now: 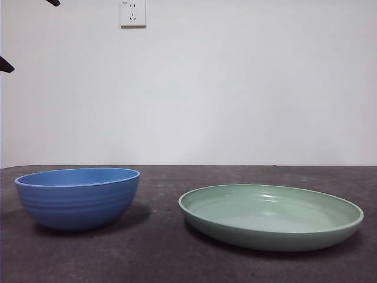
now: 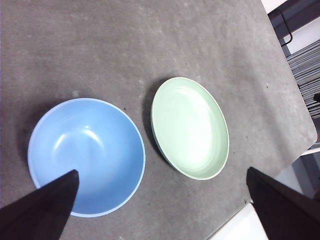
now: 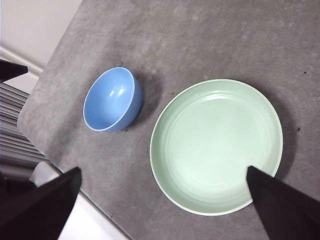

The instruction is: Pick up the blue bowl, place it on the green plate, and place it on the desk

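Observation:
The blue bowl [image 1: 78,197] stands upright and empty on the desk [image 1: 159,247] at the left. The green plate [image 1: 271,216] lies empty on the desk to its right, a gap between them. My left gripper [image 2: 161,171] hangs open and empty high above both; the bowl [image 2: 86,156] and the plate [image 2: 190,127] show below it. My right gripper [image 3: 164,169] is also open and empty, high over the plate [image 3: 216,146], with the bowl [image 3: 111,99] off to the side. In the front view only two black arm tips [image 1: 6,65] show at the top left corner.
A white wall with a power socket [image 1: 132,13] stands behind the desk. The desk's edge and corner [image 2: 312,135] lie beyond the plate, with dark equipment [image 2: 305,55] past it. Another desk edge [image 3: 30,135] runs near the bowl.

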Motion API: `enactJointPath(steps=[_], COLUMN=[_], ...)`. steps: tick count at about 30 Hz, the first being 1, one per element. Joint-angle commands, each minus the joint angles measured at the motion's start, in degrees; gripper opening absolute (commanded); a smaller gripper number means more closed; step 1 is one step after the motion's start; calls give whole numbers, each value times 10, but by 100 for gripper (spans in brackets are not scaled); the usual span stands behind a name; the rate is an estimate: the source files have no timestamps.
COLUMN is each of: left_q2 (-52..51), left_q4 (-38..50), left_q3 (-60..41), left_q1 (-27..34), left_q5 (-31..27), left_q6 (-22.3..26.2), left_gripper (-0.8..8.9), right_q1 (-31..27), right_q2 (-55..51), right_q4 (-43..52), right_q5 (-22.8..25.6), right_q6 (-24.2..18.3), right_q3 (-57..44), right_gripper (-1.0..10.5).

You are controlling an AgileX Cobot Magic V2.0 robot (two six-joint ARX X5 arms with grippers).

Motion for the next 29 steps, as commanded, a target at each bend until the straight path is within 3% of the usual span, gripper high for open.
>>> enactJointPath(steps=[1, 9, 17, 29], left_q2=[4, 5, 51, 215], left_q4=[9, 13, -19, 32], left_q3=[10, 10, 10, 10], left_q1=[-1, -2, -2, -4], left_q5=[6, 1, -109, -111], left_q6=[13, 40, 32, 43], left_gripper=[629, 625, 625, 623], right_q1=[2, 2, 2, 2], right_q2=[3, 3, 3, 3], right_q4=[4, 5, 4, 7], right_q5=[0, -2, -2, -2], right_q6=[-16, -22, -22, -25], right_q3=[9, 9, 9, 9], right_gripper=[602, 601, 601, 601])
